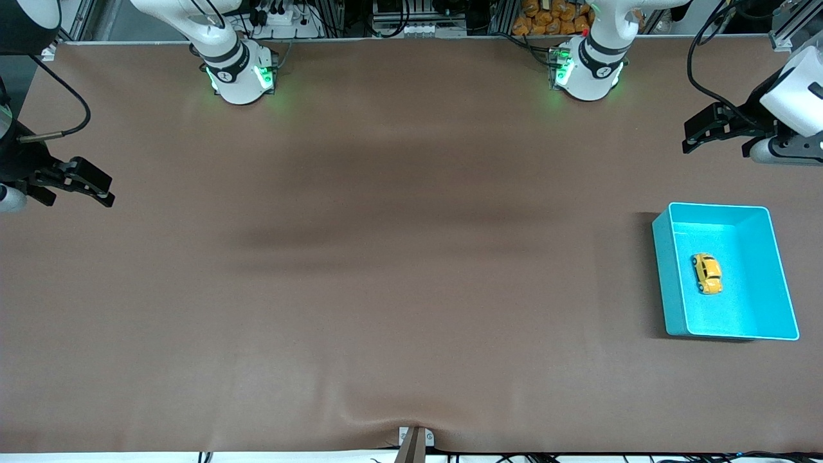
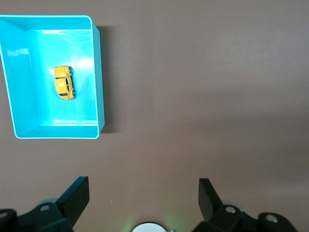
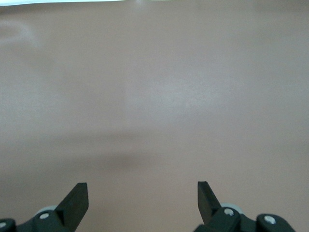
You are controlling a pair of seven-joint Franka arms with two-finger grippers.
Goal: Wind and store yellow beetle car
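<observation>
Brown table cover (image 1: 386, 289) is mostly bare. Right gripper (image 1: 80, 186) waits over its own end, fingers spread wide, holding nothing. Yellow beetle car (image 1: 706, 273) lies on the floor of the turquoise bin (image 1: 669, 283), as storing wants. Left gripper (image 1: 710, 132) hangs over its own end, wide apart, holding nothing.

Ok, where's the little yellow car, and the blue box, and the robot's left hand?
yellow beetle car (image 1: 706, 273), front view, in the blue box.
blue box (image 1: 667, 276), front view, on the right.
left gripper (image 1: 701, 136), front view, at the right edge.
</observation>
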